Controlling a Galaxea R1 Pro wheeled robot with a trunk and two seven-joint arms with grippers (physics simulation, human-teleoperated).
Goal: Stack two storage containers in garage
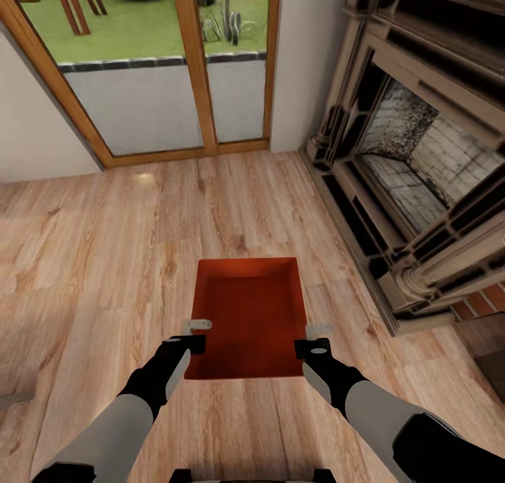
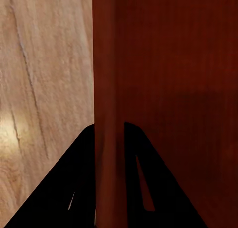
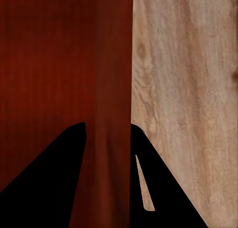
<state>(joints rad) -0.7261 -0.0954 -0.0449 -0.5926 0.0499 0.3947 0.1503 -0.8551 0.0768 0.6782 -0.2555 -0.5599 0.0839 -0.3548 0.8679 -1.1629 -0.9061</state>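
Observation:
One orange-red storage container [image 1: 245,315] lies open-topped on the living room's light wood-plank floor, straight ahead of me. My left gripper [image 1: 196,332] straddles its left wall near the near corner, and my right gripper [image 1: 315,336] straddles its right wall. In the left wrist view the container's thin wall [image 2: 105,64] runs between the dark fingers [image 2: 74,178], with my left gripper [image 2: 106,131] shut on it. In the right wrist view the wall [image 3: 111,64] likewise passes between the fingers [image 3: 163,188] of my right gripper [image 3: 108,129]. I cannot tell whether the bin is lifted or resting.
A brick fireplace [image 1: 421,167] with a stepped surround stands close on the right. Wood-framed glass doors [image 1: 161,69] to a garden are ahead, with white wall on either side. Open plank floor [image 1: 91,245] stretches to the left and in front.

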